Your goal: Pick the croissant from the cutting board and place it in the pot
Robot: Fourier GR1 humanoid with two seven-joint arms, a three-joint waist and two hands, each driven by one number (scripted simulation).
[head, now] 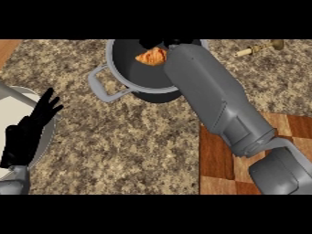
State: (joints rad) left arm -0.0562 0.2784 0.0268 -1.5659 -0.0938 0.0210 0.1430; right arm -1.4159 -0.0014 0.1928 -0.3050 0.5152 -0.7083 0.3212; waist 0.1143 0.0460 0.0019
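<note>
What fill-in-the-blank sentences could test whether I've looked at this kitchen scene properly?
1. The croissant now lies inside the ____.
2. The open left hand rests, fingers up, near the view's ____ edge.
3. The cutting board at lower right is made of ____.

Missing words: pot; left; wood.
</note>
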